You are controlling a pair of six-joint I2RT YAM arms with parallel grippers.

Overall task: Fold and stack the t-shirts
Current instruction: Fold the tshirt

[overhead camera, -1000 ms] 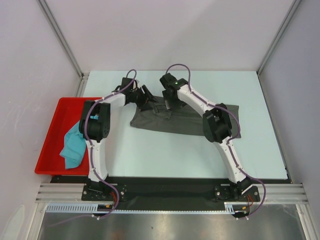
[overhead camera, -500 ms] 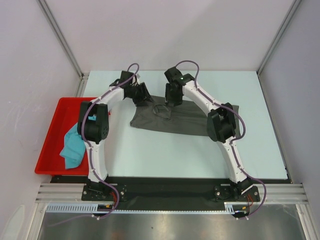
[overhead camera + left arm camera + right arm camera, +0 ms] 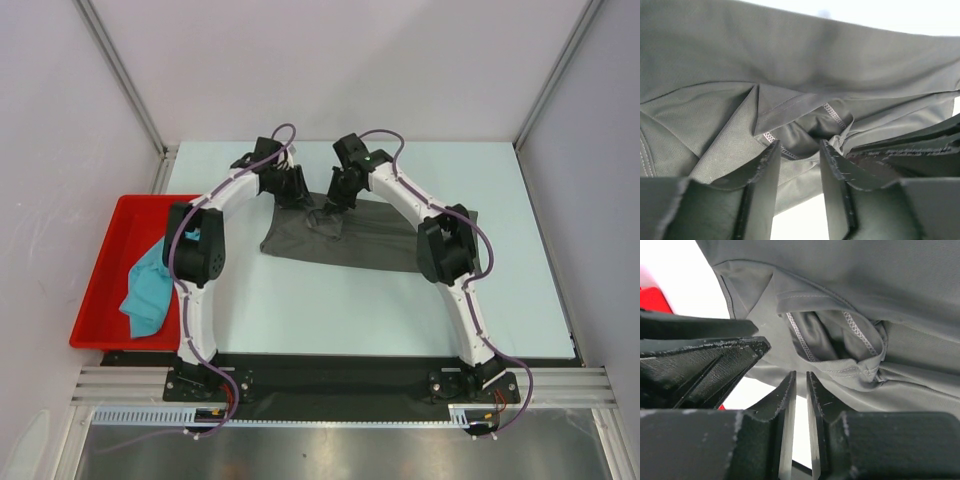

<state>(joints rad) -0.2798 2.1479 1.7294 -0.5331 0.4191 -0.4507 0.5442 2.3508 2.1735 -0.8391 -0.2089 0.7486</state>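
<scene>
REMOTE CONSOLE: The dark grey t-shirt [image 3: 355, 240] lies spread across the middle of the table [image 3: 300, 300], its length running from 9 to 3 o'clock. Both arms reach to its far edge, at about 11 o'clock on the cloth, near the puckered neck opening. I see the left gripper [image 3: 292, 190] with its jaws partly apart. Bare table shows between its fingers [image 3: 762, 172], the stitched hem is at their tips, and it clamps nothing. The right gripper [image 3: 336, 197] is just beside it at 3 o'clock. Its jaws stand only a thin slit apart at the shirt's edge, and I cannot tell whether any cloth is caught. The teal t-shirt [image 3: 146, 290] sits crumpled in the red tray [image 3: 100, 300] at the table's 9 o'clock.
</scene>
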